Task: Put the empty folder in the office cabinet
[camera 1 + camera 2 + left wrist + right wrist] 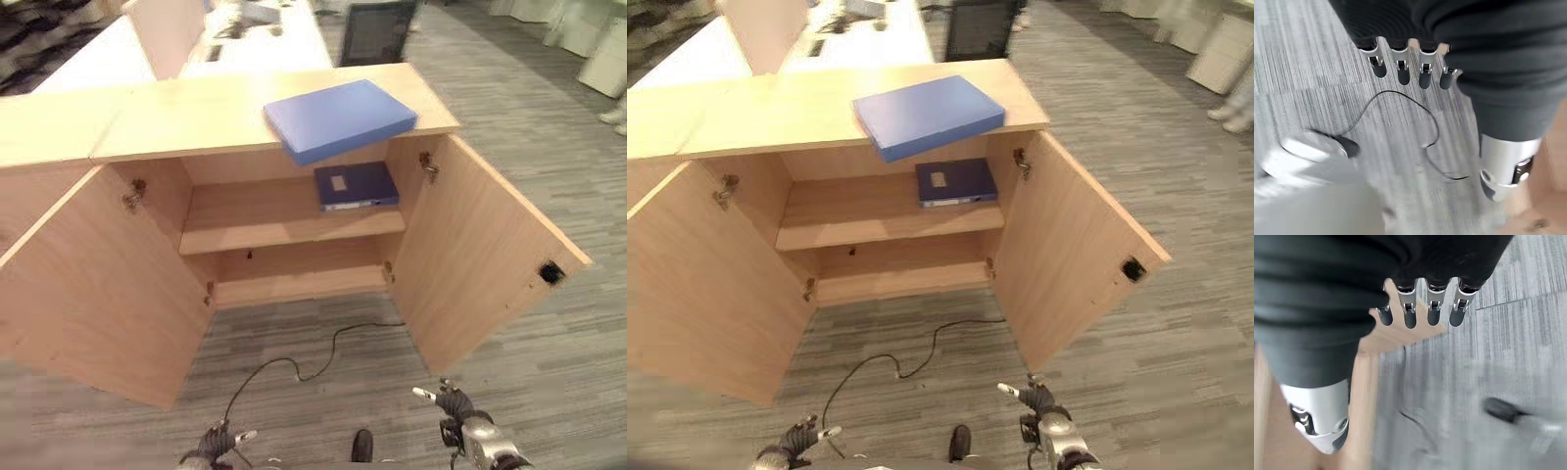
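A light blue folder (338, 117) lies flat on the top of the wooden cabinet (186, 117), its front corner jutting past the edge. Both cabinet doors stand wide open, the left door (98, 284) and the right door (480, 245). On the upper shelf (255, 220) a dark blue folder (355, 184) lies at the right end. The lower shelf (294, 284) holds nothing. My left hand (211, 443) and right hand (458, 406) hang low over the carpet, well short of the cabinet, fingers relaxed and holding nothing. The left fingers (1403, 68) and the right fingers (1432, 308) show above the floor.
Behind the cabinet stand a white desk (255, 44) with a wooden partition (162, 29) and a dark office chair (377, 29). A person's shoes (615, 116) are at the far right beside a white unit (607, 54). Grey carpet lies between me and the cabinet.
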Robot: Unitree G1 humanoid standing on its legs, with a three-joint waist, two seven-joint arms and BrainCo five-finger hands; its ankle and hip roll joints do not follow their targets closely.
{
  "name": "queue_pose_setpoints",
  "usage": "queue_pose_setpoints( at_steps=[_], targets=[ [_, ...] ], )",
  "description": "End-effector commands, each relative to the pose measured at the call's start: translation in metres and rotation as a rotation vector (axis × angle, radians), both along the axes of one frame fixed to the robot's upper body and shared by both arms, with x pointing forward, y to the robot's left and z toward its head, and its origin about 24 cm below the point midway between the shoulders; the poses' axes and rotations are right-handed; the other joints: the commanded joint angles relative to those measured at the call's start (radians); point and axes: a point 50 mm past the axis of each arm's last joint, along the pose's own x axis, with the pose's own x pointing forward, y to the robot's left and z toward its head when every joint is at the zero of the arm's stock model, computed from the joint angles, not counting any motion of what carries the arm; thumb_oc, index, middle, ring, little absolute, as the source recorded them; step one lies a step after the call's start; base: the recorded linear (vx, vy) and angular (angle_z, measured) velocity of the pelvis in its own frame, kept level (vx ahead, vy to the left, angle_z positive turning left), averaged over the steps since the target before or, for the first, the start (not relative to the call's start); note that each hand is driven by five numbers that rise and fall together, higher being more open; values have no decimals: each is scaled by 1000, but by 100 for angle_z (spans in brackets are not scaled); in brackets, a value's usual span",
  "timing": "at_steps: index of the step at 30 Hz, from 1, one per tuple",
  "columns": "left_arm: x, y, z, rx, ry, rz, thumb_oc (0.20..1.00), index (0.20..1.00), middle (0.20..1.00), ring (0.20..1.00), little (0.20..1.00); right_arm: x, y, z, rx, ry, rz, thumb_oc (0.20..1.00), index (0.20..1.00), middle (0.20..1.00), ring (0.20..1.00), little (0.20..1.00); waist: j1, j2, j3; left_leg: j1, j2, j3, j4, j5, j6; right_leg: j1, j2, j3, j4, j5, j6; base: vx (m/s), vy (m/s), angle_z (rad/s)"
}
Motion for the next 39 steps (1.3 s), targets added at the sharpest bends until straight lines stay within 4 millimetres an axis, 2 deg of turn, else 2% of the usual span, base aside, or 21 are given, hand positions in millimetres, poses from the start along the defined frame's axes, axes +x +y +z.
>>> queue_pose_setpoints(
  at_steps=[1,5,8,9,10,11,13,14,15,16,17,19,21,24,28,29,31,34,35,36,39],
  targets=[
    [23,17,11,57,-64,-6,1000,1000,1000,1000,1000,16,0,9,8,-90,-3,1000,1000,1000,1000,1000,-11,9,6,-1,-14,-26,-87,4,-17,36,-75,70,78,-110,108,68,-159,41],
    [16,17,9,48,-46,10,1000,1000,1000,1000,1000,8,-5,7,3,-79,-21,1000,1000,1000,1000,1000,1,9,22,-43,-10,22,-29,12,-36,90,-66,22,64,-139,88,33,-154,40],
    [11,17,8,43,-35,15,1000,1000,1000,1000,1000,7,-7,8,3,-82,-25,1000,1000,1000,1000,1000,3,10,31,-67,-14,61,16,13,-35,106,-66,18,62,-150,83,0,-51,27],
    [10,18,7,43,-28,14,1000,1000,1000,1000,1000,7,-7,8,2,-82,-29,1000,1000,1000,1000,1000,5,13,39,-86,-19,88,45,24,-36,112,-68,13,65,-157,80,-50,-26,6],
    [11,17,7,43,-27,7,1000,1000,1000,1000,1000,7,-10,8,-4,-82,-34,1000,1000,1000,1000,1000,3,16,66,-142,-28,159,142,63,-49,123,-80,5,77,-168,71,-93,-16,-6],
    [13,17,8,44,-32,4,1000,1000,1000,1000,1000,8,-11,9,-7,-86,-37,1000,1000,1000,1000,1000,-3,12,76,-175,-37,196,185,98,-49,119,-89,0,81,-163,69,-107,-44,10],
    [14,17,8,44,-32,1,1000,1000,1000,1000,1000,9,-14,11,-11,-93,-47,1000,1000,1000,1000,1000,-7,3,87,-244,-33,285,272,99,-27,131,-103,-2,79,-166,63,-47,-42,96],
    [14,17,8,44,-32,1,1000,1000,1000,1000,1000,9,-14,11,-11,-93,-47,1000,1000,1000,1000,1000,-7,3,86,-249,-34,285,279,96,-26,129,-103,-1,79,-166,63,12,19,104],
    [14,16,8,42,-30,-2,1000,1000,1000,1000,1000,9,-16,11,-11,-94,-58,1000,1000,1000,1000,1000,-13,7,87,-272,-5,340,256,97,-25,142,-109,-13,76,-174,65,113,93,51],
    [14,14,7,37,-26,-4,1000,1000,1000,1000,1000,6,-19,11,-16,-89,-80,1000,1000,1000,1000,1000,-20,22,78,-286,66,425,143,113,-25,164,-108,-37,65,-188,79,348,228,46],
    [9,15,6,38,-13,-4,1000,1000,1000,1000,1000,6,-21,11,-26,-85,-89,1000,1000,1000,1000,1000,-10,42,68,-316,109,469,-2,173,-21,196,-98,-36,45,-201,93,429,232,62],
    [8,15,5,39,-8,0,1000,1000,1000,1000,1000,7,-20,11,-31,-81,-84,1000,1000,1000,1000,1000,4,39,65,-322,106,478,-56,189,-25,214,-100,-24,31,-210,97,264,112,48],
    [3,17,4,36,3,20,1000,1000,1000,1000,1000,11,-16,11,-23,-82,-61,1000,1000,1000,1000,1000,24,45,57,-310,101,457,-108,196,-23,230,-94,2,23,-214,104,213,115,11],
    [-4,16,2,35,24,16,1000,1000,1000,1000,1000,11,-9,9,-17,-77,-31,1000,1000,1000,1000,1000,26,49,29,-278,92,441,-122,224,-18,241,-106,19,19,-215,119,269,203,-98],
    [-3,21,3,56,30,-11,1000,1000,1000,1000,1000,13,0,7,-6,-69,2,1000,1000,1000,1000,1000,29,28,7,-239,44,459,-128,190,18,221,-166,59,65,-208,150,251,250,-44],
    [2,26,6,70,16,-18,1000,1000,1000,1000,1000,19,7,8,11,-86,16,1000,1000,1000,1000,1000,26,19,6,-224,25,473,-129,169,39,188,-187,81,134,-201,159,225,269,-10],
    [4,28,8,77,9,-18,1000,1000,1000,1000,1000,22,9,9,15,-92,22,1000,1000,1000,1000,1000,27,15,5,-216,16,484,-129,156,53,157,-193,96,182,-194,167,128,164,-35],
    [7,36,11,94,0,4,1000,1000,1000,1000,1000,30,14,11,25,-111,32,1000,1000,1000,1000,1000,21,16,18,-184,-3,509,-130,123,87,72,-206,113,329,-99,197,127,177,-19],
    [10,40,13,99,-14,24,1000,1000,1000,1000,1000,35,16,14,27,-126,36,1000,1000,1000,1000,1000,19,29,33,-174,-5,524,-127,108,105,29,-225,81,420,-30,215,106,158,-35],
    [10,40,13,99,-14,24,1000,1000,1000,1000,1000,35,16,14,27,-127,36,1000,1000,1000,1000,1000,19,28,33,-174,-6,525,-127,108,106,27,-226,82,422,-31,216,106,149,-36],
    [6,43,13,104,-7,38,1000,1000,1000,1000,1000,34,17,13,29,-124,34,1000,1000,1000,1000,1000,13,51,52,-135,-9,541,-123,74,125,-23,-256,21,515,12,224,129,146,-31]
  ],
)
